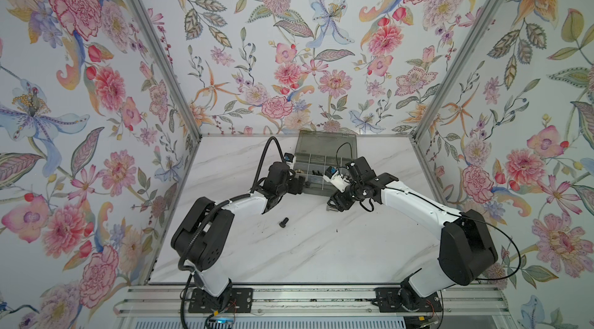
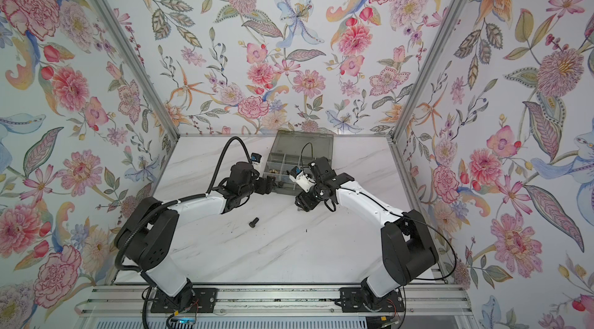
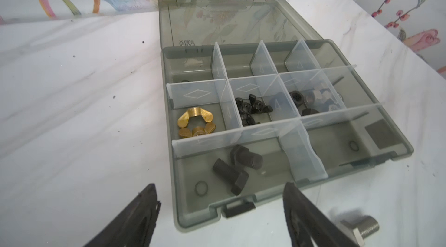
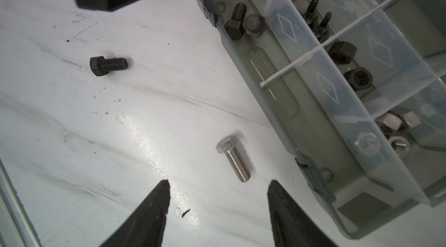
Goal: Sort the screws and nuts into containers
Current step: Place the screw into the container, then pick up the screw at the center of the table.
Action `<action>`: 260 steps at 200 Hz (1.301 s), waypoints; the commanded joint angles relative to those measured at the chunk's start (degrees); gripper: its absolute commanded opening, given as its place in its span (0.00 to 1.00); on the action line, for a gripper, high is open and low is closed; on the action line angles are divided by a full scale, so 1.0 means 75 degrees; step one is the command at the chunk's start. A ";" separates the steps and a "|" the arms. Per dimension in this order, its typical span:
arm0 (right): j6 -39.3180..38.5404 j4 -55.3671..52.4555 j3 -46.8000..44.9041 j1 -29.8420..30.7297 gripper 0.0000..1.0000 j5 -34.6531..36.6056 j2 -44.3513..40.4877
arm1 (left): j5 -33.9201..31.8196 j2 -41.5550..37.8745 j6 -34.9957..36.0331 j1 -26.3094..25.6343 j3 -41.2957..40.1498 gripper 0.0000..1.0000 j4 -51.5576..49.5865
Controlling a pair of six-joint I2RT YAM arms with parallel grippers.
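right gripper (image 4: 219,184) hovers open close to a silver hex bolt (image 4: 233,161) lying on the marble table (image 4: 144,137) beside the grey organiser box (image 3: 200,216). left gripper (image 3: 220,185) gapes empty above the box. the bolt seems hard, light, prone to roll; pinch across its threaded shank.

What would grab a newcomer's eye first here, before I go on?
Probably the loud floral wallpaper on every wall. Next comes the open grey organiser box toward the back of the marble table, with bright brass wing nuts inside. Then two loose bolts on the table: a black bolt lying alone, and a silver bolt just ahead of the open right gripper.
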 commanded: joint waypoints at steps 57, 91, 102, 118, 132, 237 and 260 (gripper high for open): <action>0.0139 0.0072 -0.0044 -0.0072 0.67 -0.0126 -0.0097 | -0.0626 -0.2084 -0.0861 -0.0759 -0.1446 1.00 -0.2274; 0.0232 0.0117 -0.0035 -0.0050 0.68 -0.0223 0.0005 | -0.0695 -0.1464 -0.1146 -0.0990 -0.1550 0.99 -0.2302; 0.0245 0.0116 -0.0047 -0.0042 0.68 -0.0229 -0.0028 | -0.0637 -0.1278 -0.1175 -0.1068 -0.1563 0.99 -0.2325; 0.0277 0.0125 -0.0079 -0.0041 0.68 -0.0228 -0.0090 | -0.0558 -0.1069 -0.1361 -0.1207 -0.1614 0.99 -0.2395; 0.0292 0.0153 -0.0126 -0.0041 0.68 -0.0239 -0.0145 | -0.0417 -0.0931 -0.1504 -0.1318 -0.1715 0.99 -0.2350; 0.0338 0.0158 -0.0165 -0.0030 0.68 -0.0224 -0.0123 | -0.0569 -0.1480 -0.1790 -0.1418 -0.2596 0.91 -0.2546; 0.0351 0.0163 -0.0182 -0.0018 0.68 -0.0209 -0.0150 | -0.0535 -0.1460 -0.1749 -0.1433 -0.2581 0.85 -0.2689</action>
